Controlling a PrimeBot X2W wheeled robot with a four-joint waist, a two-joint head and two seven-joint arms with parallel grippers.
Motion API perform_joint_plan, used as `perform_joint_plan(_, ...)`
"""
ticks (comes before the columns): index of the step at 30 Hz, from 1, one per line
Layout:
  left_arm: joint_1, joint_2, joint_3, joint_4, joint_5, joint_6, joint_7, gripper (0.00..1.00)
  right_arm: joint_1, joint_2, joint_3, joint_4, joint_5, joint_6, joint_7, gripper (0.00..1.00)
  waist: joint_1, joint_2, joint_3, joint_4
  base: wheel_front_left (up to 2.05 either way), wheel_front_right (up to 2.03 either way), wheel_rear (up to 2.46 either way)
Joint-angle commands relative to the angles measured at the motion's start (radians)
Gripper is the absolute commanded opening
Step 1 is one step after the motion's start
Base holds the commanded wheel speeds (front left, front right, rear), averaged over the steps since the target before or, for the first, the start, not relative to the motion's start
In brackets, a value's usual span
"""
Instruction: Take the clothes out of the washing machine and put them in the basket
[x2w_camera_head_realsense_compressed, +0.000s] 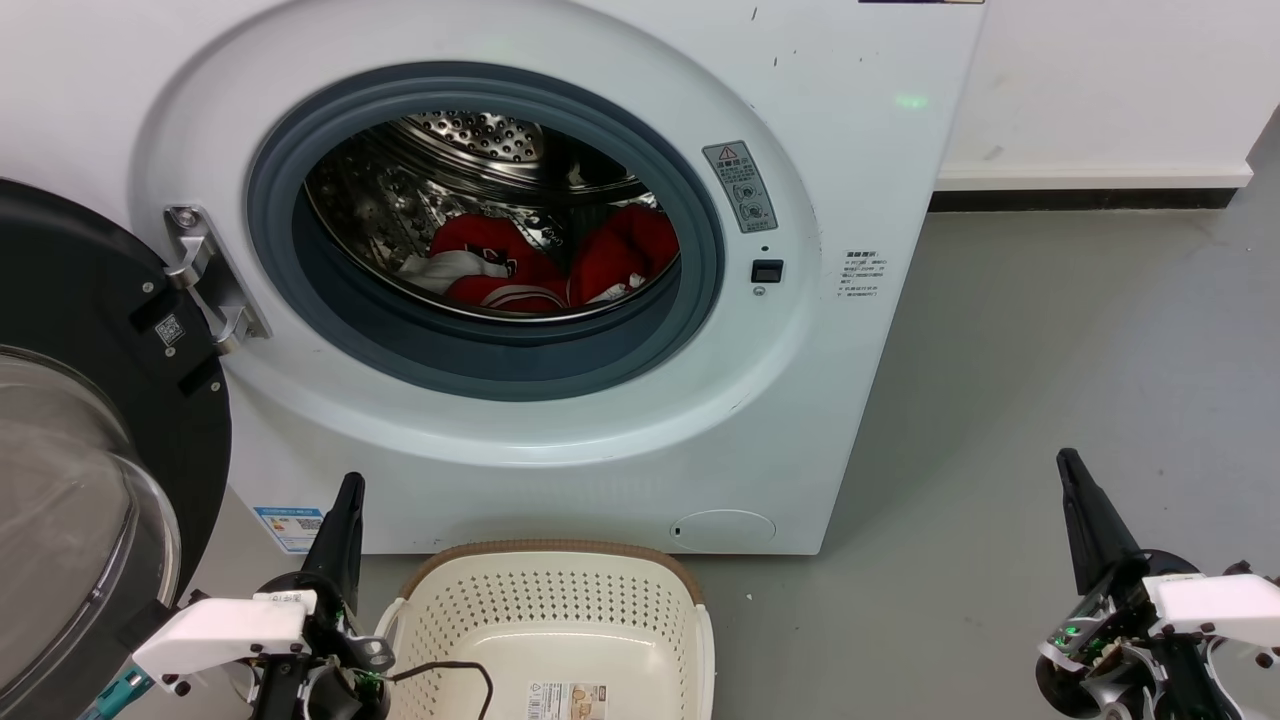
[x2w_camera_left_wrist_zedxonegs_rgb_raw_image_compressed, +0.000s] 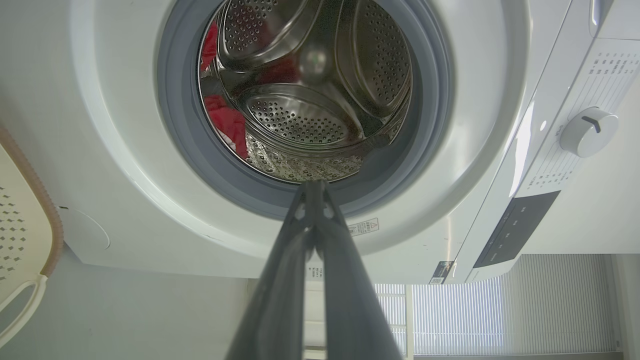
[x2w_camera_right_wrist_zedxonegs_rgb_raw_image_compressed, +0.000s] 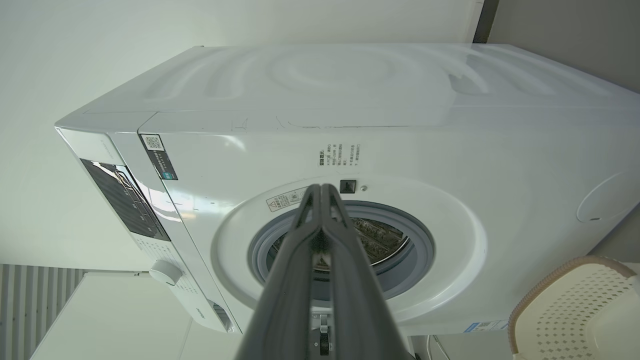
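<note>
The red clothes (x2w_camera_head_realsense_compressed: 545, 262) lie in the washing machine (x2w_camera_head_realsense_compressed: 860, 150), upper middle of the head view, and the basket (x2w_camera_head_realsense_compressed: 560, 552) at the bottom middle holds none yet. The job looks just begun. The left gripper (x2w_camera_head_realsense_compressed: 350, 485) and right gripper (x2w_camera_head_realsense_compressed: 1068, 462), in the bottom corners, are pressed together; one likely must spread and reach in.

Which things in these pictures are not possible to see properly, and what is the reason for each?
Clothes, head view: the pile's bottom hides behind the grey door seal; the number of garments is unclear.
Basket, head view: near end cut off by the bottom edge.
Warning sticker, head view: text too small to read.
Door, head view: cut off by the left edge.
</note>
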Motion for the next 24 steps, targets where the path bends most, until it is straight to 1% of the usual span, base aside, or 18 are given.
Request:
perform_joint_plan(1, -0.005, -0.001, 0.003, -0.001, 0.0, -0.004, 0.002, 0.0, -0.012, 0.004, 0.0, 0.002, -0.005, 0.0, 0.0, 0.0, 0.0, 0.0, 0.0, 0.0, 0.0, 0.0, 0.0)
perform_joint_plan(24, -0.005, -0.001, 0.003, -0.001, 0.0, -0.004, 0.002, 0.0, -0.012, 0.004, 0.0, 0.002, -0.004, 0.0, 0.0, 0.0, 0.0, 0.0, 0.0, 0.0, 0.0, 0.0, 0.0)
